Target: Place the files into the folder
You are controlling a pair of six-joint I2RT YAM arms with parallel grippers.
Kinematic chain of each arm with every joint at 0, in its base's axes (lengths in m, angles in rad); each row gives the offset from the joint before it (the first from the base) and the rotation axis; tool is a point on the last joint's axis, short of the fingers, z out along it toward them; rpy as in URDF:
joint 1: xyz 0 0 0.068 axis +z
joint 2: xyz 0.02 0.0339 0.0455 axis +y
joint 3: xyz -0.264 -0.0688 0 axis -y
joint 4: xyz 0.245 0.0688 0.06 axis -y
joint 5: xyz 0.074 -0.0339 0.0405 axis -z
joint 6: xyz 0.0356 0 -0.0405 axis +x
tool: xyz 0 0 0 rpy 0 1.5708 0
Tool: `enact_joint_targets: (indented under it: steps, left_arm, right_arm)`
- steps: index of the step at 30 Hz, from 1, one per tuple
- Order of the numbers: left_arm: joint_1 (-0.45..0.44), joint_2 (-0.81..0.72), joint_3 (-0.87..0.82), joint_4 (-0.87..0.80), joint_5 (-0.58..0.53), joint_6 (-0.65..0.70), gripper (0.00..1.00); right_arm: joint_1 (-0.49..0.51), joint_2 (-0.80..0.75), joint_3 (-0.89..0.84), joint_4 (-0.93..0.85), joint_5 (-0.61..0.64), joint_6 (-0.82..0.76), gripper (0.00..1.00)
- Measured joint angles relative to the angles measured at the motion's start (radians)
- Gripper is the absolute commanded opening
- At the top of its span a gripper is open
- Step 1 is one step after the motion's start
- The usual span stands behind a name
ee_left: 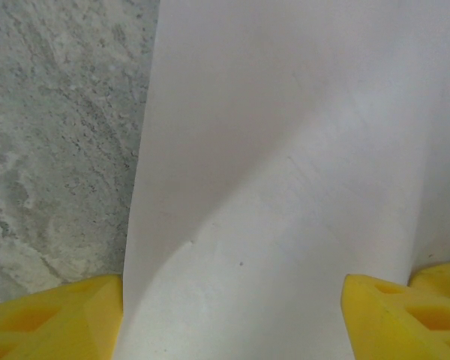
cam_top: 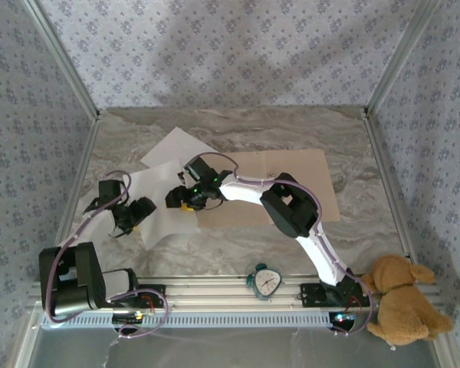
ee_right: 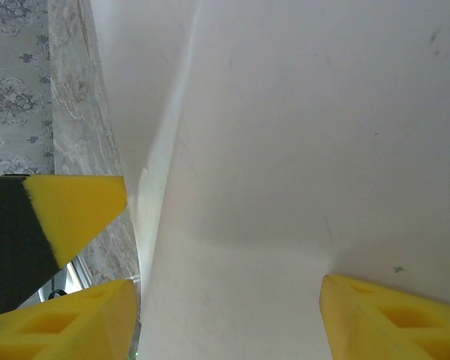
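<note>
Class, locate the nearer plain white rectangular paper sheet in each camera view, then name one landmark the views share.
Top external: white paper sheet, left of centre, nearer of two.
Left wrist: centre and right.
Right wrist: centre and right, probably the same sheet.
Shared landmark: grey marble tabletop, along each wrist view's left side.

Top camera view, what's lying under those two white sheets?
Bare marble table surrounds the sheets, which overlap each other. Their right side ends by the tan folder, but the right pincer covers that spot, so any overlap there is hidden.
</note>
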Motion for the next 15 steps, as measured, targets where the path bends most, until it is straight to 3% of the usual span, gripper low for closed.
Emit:
enact_joint_targets:
  steps: [15]
  left_arm:
    - [0.007, 0.018, 0.000, -0.002, 0.005, 0.015, 0.66]
  right_arm:
    - [-0.021, -0.008, 0.000, -0.042, -0.004, -0.031, 0.69]
